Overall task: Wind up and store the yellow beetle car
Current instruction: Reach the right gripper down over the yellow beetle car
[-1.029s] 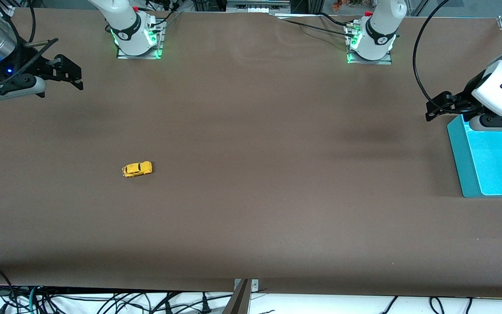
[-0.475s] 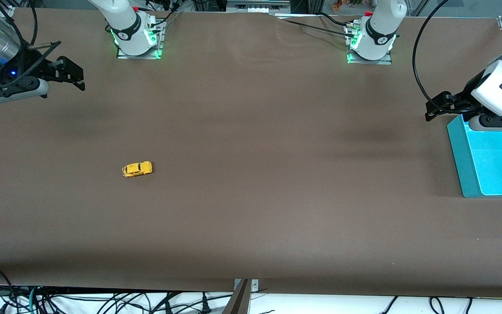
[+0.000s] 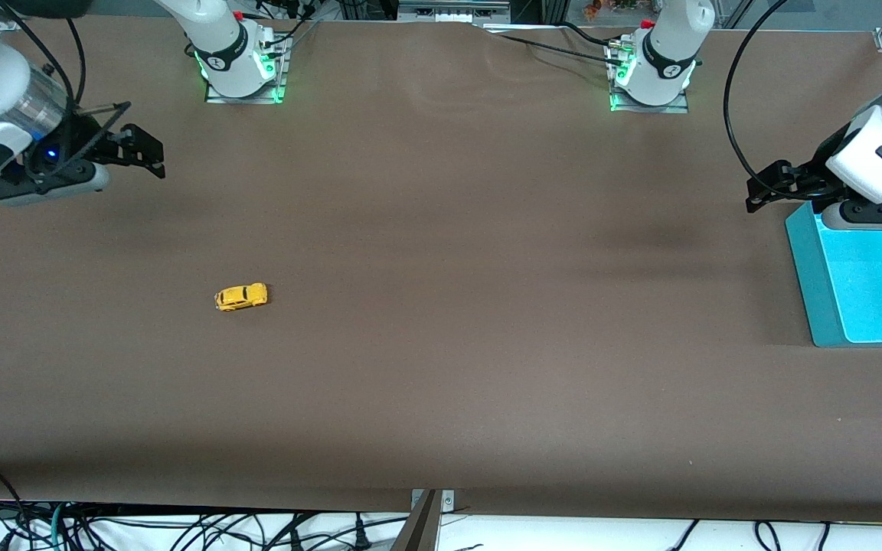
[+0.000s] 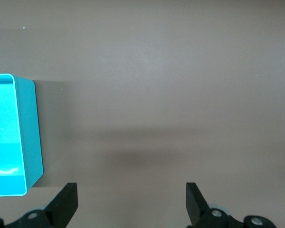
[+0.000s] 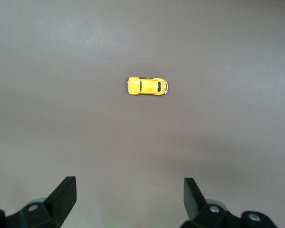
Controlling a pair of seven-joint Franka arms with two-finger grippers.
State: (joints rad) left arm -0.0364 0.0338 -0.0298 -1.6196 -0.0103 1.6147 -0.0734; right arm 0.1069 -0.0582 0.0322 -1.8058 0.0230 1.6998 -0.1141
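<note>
right gripper [image 3: 146,157], jaws apart, has drifted toward the yellow beetle car [image 3: 241,297], untouched on the table [image 3: 441,306]. left gripper [image 3: 766,187] waits, spread, by the blue bin [image 3: 808,283]. winding and storing remain.

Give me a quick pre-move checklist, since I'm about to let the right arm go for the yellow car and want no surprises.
1. Yellow beetle car upright on its wheels, on the table: ok.
2. Right gripper open, empty: ok.
3. Car in right wrist view, between the finger lines: ok.
4. Nothing beside the car: ok.
5. Left gripper open, waiting by the blue bin: ok.
6. Winding mechanism on the car: cannot tell.
</note>
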